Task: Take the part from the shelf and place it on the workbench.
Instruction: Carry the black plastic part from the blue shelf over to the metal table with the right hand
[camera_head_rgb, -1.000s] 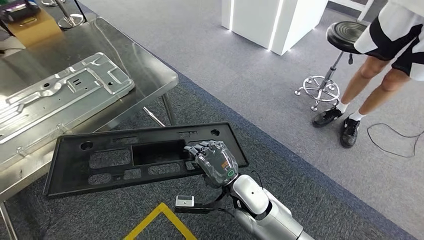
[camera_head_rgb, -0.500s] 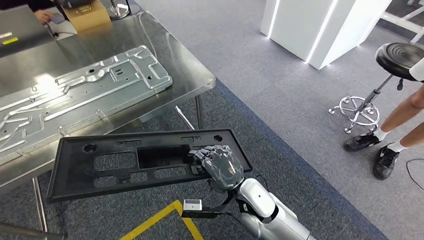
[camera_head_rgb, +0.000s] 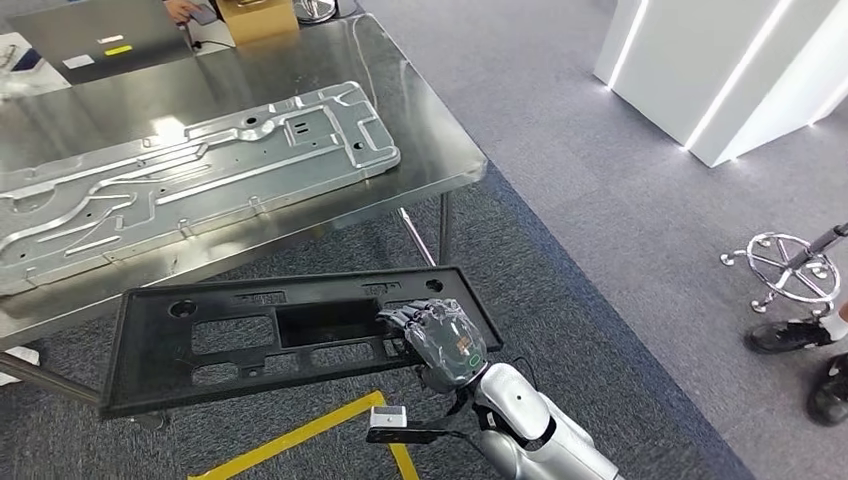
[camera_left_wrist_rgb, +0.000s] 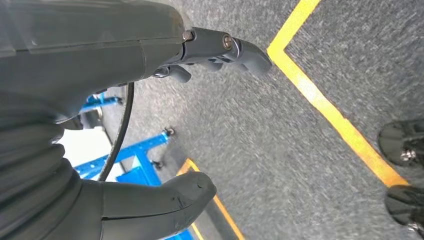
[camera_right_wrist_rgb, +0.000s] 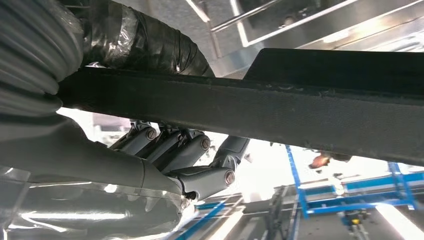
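Gripping the black part (camera_head_rgb: 250, 335), right hand (camera_head_rgb: 445, 340) beside workbench (camera_head_rgb: 440, 150).

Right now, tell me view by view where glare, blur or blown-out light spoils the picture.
Head view: sharp, with bright glare patches on the shiny steel workbench around the embossed silver metal panel. Left wrist view: grey carpet streaked with blur. Right wrist view: background blown out white behind the fingers, leaving the flat black plastic panel almost silhouetted.

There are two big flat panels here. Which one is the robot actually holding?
The black plastic panel, gripped at its right end by the right hand. The silver metal panel lies untouched on the steel workbench.
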